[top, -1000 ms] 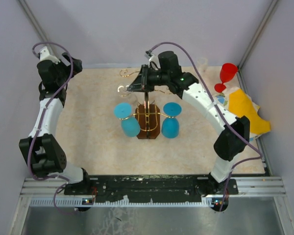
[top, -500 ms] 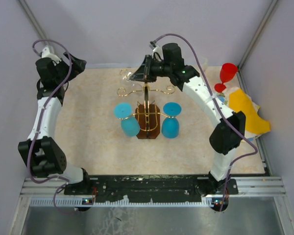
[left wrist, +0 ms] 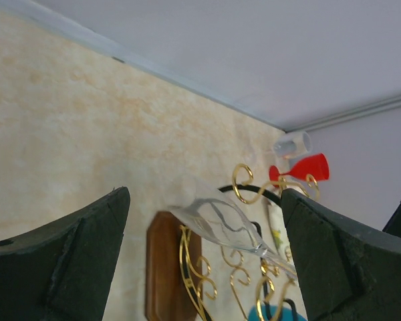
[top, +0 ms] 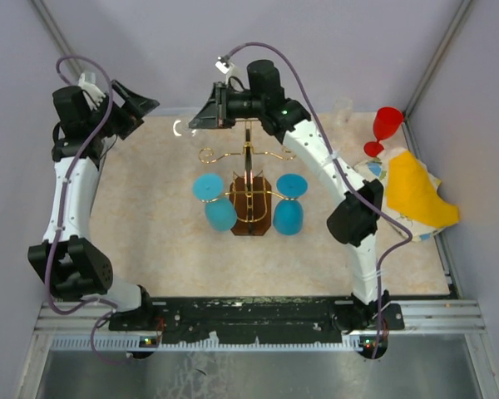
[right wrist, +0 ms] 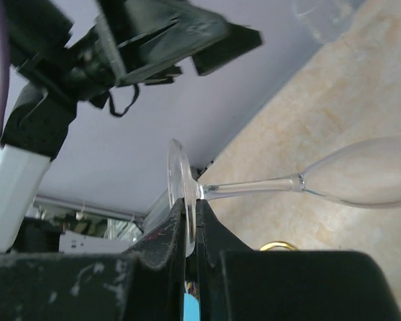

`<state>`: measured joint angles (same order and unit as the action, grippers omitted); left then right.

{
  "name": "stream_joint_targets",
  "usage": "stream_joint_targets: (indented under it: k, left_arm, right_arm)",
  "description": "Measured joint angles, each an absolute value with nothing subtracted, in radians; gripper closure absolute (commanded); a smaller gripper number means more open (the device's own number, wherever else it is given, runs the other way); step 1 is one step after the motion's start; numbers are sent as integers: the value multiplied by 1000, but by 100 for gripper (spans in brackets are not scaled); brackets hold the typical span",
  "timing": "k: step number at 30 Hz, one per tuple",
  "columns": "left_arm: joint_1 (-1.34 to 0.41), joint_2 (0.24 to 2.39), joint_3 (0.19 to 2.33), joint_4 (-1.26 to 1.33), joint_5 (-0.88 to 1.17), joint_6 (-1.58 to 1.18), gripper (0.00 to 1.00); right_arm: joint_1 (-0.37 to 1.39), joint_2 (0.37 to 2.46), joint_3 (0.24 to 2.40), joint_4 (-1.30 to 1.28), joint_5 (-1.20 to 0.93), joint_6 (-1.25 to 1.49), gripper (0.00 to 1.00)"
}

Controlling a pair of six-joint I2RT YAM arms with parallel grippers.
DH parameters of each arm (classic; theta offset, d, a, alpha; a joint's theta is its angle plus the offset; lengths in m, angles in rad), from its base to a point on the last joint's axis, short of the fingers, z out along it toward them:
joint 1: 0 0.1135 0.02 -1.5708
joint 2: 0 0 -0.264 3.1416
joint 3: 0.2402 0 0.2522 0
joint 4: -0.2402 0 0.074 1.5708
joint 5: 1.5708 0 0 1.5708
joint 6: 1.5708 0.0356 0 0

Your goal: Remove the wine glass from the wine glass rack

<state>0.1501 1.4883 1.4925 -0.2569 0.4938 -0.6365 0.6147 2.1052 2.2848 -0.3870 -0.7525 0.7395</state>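
Wine glass [right wrist: 361, 175] barely visible from above – right wrist view shows right jaws clamped on its foot. Left jaws wide, empty; wine glass rack [left wrist: 162, 267] cropped.

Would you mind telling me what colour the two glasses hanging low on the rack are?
The glasses are bright blue; the top view shows them best.

The table [top: 150, 216] had a pale, sandy, speckled top, and the wine glass rack [top: 251, 218] stood on its dark wooden base about midway across, somewhat toward the far edge. A red wine glass [top: 385, 129] stood in the far right corner, with a clear glass [top: 343, 110] near it along the far edge. A crumpled yellow cloth [top: 416, 191] lay against the right edge.
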Motion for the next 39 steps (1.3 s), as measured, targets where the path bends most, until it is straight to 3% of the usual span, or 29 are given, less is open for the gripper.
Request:
stream_joint_targets:
  k: [6, 17, 23, 39]
  left_arm:
    - [150, 1469, 1485, -339, 625, -767, 0]
    - [150, 1280, 1192, -320, 845, -1032, 0]
    - [150, 1261, 1137, -307, 884, -1098, 3]
    - [172, 1232, 988, -80, 1019, -1335, 11]
  right_arm:
    - [701, 2107, 2360, -390, -816, 628, 100]
    - [828, 2107, 2403, -496, -776, 316, 100]
    - [871, 2104, 2403, -523, -762, 225, 100]
    - [890, 1936, 2282, -636, -714, 2, 100]
